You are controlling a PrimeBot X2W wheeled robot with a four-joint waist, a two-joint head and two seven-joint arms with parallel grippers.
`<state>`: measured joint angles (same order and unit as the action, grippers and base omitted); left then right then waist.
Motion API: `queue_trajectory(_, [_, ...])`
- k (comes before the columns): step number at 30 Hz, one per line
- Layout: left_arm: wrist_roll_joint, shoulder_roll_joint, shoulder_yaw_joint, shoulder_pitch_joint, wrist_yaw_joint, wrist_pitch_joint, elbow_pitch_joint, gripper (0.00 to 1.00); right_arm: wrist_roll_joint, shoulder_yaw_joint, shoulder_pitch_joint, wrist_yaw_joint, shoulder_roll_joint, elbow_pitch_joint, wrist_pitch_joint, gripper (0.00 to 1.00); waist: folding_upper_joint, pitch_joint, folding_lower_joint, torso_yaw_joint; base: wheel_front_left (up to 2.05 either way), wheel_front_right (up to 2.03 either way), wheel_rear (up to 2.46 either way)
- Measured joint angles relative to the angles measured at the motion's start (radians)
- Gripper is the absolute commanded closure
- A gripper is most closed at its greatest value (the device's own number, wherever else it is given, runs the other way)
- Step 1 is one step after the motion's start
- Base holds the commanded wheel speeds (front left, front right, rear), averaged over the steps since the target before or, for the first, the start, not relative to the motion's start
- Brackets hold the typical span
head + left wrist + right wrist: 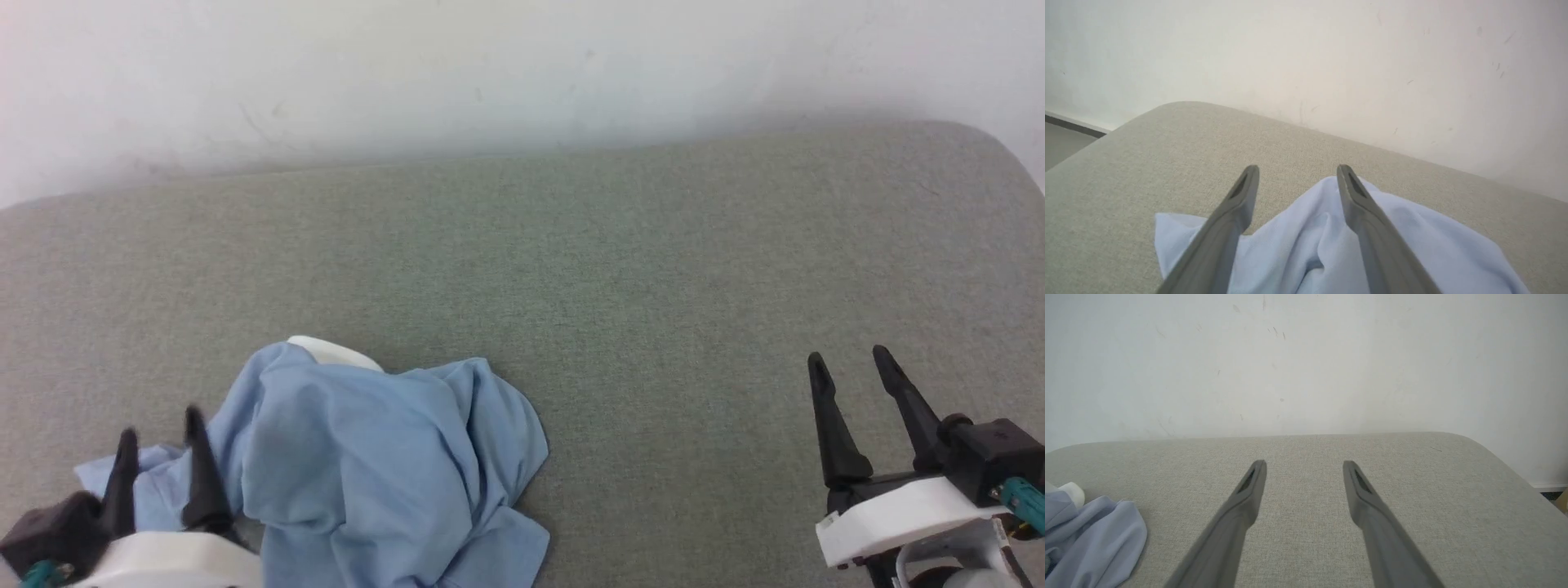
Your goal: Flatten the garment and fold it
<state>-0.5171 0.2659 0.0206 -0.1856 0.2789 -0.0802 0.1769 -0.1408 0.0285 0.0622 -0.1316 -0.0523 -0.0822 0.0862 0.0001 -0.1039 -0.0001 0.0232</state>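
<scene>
The garment (pixel 367 465) lies crumpled at the near-left edge of the cushion (pixel 653 286), stretched along that edge. The left jaws stand apart over its left end, gripping nothing. The right jaws, also apart, hang well off by the near-right corner.

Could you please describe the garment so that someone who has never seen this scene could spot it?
A wide grey-green padded surface runs up to a white wall. On its near left part, by the open left claw, lies the light blue garment in a crumpled heap. Its blue folds and the white patch at its far edge set it apart from the flat surface.
</scene>
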Motion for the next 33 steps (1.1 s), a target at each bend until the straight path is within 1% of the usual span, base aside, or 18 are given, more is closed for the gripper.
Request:
queue_trajectory(2, [0.038, 0.008, -0.026, 0.018, -0.026, -0.058, 0.000, 0.00, 0.000, -0.004, 0.003, 0.000, 0.000, -0.001, -0.009, 0.00, 0.0000, 0.008, 0.0002, -0.005, 0.00, 0.00, 0.00])
queue_trajectory(5, [0.105, 0.020, -0.067, 0.034, -0.050, -0.126, -0.007, 0.00, 0.000, -0.011, 0.004, 0.000, 0.000, 0.000, -0.024, 0.00, 0.0000, 0.020, 0.0001, -0.012, 0.00, 0.00, 0.00])
queue_trajectory(8, [0.158, 0.017, -0.104, 0.035, -0.059, -0.155, -0.020, 0.00, -0.013, -0.033, 0.004, 0.000, 0.000, 0.013, -0.051, 0.00, 0.0000, 0.028, 0.0002, -0.021, 0.00, 0.00, 0.00])
queue_trajectory(11, [0.188, -0.002, -0.123, 0.033, -0.059, -0.168, -0.033, 0.00, -0.037, -0.081, 0.000, 0.000, 0.000, 0.056, -0.109, 0.00, 0.0000, 0.031, 0.0001, -0.035, 0.00, 0.00, 0.00])
queue_trajectory(12, [0.197, -0.023, -0.135, 0.032, -0.064, -0.171, -0.040, 0.00, -0.044, -0.136, -0.018, 0.000, -0.002, 0.106, -0.179, 0.00, 0.0000, 0.032, 0.0001, -0.049, 0.00, 0.00, 0.00])
queue_trajectory(17, [0.214, -0.067, -0.162, 0.035, -0.078, -0.177, -0.057, 0.00, -0.130, -0.309, -0.137, 0.000, -0.009, 0.230, -0.319, 0.00, 0.0000, 0.027, 0.0002, -0.095, 0.00, 0.00, 0.00])
queue_trajectory(22, [0.232, -0.109, -0.178, 0.071, -0.104, -0.177, -0.065, 0.00, -0.230, -0.480, -0.290, 0.000, -0.012, 0.297, -0.347, 0.00, 0.0000, 0.019, 0.0002, -0.158, 0.00, 0.00, 0.00])
queue_trajectory(26, [0.242, -0.135, -0.183, 0.085, -0.128, -0.177, -0.074, 0.00, -0.285, -0.565, -0.370, 0.000, -0.016, 0.372, -0.396, 0.00, 0.0000, 0.012, 0.0002, -0.209, 0.00, 0.00, 0.00])
queue_trajectory(30, [0.249, -0.152, -0.179, 0.089, -0.139, -0.177, -0.088, 0.00, -0.349, -0.641, -0.412, 0.000, -0.024, 0.462, -0.456, 0.00, 0.0000, 0.005, 0.0002, -0.248, 0.00, 0.00, 0.00])
queue_trajectory(32, [0.257, -0.159, -0.174, 0.089, -0.148, -0.177, -0.094, 0.00, -0.376, -0.662, -0.427, 0.000, -0.028, 0.494, -0.462, 0.91, -0.0001, 0.000, 0.0002, -0.258, 0.00, 0.00, 0.00])
queue_trajectory(33, [0.257, -0.163, -0.171, 0.089, -0.149, -0.177, -0.098, 0.00, -0.386, -0.668, -0.433, 0.000, -0.032, 0.498, -0.449, 1.00, 0.0000, -0.002, 0.0002, -0.260, 0.00, 0.00, 0.00])
